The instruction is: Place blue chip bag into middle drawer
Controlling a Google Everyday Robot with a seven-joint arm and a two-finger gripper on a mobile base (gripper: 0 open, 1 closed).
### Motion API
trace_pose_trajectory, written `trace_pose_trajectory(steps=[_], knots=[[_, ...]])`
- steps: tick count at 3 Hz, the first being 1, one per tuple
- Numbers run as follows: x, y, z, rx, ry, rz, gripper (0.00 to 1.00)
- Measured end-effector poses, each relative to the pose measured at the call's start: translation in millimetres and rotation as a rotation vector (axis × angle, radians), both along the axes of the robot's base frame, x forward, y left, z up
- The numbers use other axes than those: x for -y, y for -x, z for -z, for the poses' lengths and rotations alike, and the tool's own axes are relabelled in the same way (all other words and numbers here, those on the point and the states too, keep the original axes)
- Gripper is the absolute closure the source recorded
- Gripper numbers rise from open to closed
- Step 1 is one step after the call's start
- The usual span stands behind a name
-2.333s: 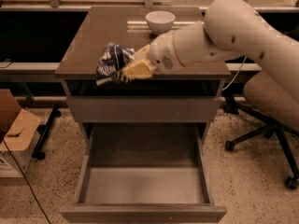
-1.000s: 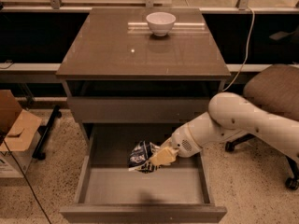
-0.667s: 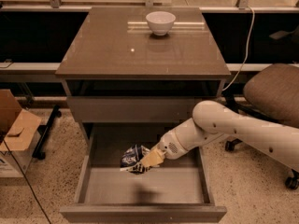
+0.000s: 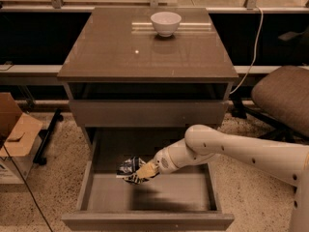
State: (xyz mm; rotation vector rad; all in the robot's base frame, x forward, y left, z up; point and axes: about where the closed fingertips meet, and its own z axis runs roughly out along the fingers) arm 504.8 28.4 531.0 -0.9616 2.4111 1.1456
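While the gripper (image 4: 146, 170) is letting go of the blue chip bag (image 4: 128, 168), the arm (image 4: 231, 149) is carrying it further left and slightly lower inside the open middle drawer (image 4: 145, 220), where it is hanging above the floor (image 4: 166, 199), so release is under way.

The brown cabinet top (image 4: 145, 52) is flat and glossy. One thing stands on it: a white bowl (image 4: 165, 23), at the rear edge of the cabinet and a little right of its middle. The cabinet stands on a speckled floor (image 4: 43, 197). On that floor, left of the cabinet, sits an open cardboard box (image 4: 17, 139); right of the cabinet stands an office chair (image 4: 285, 100). At the cabinet's front the middle drawer (image 4: 145, 197) is pulled out, and over its grey bottom the gripper (image 4: 145, 170) is letting go of the blue chip bag (image 4: 128, 168).
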Motion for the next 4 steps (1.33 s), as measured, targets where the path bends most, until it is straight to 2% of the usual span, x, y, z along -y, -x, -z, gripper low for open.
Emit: trace_pose_trajectory(steps=[1,2,3,4], knots=[[10.4,-3.0,30.1,-0.018,-0.013,0.111,0.58],[8.4,-4.2,30.7,-0.014,-0.013,0.111,0.27],[6.9,-3.6,31.3,-0.015,-0.014,0.109,0.04],[6.2,-3.2,31.5,-0.016,-0.014,0.107,0.00]])
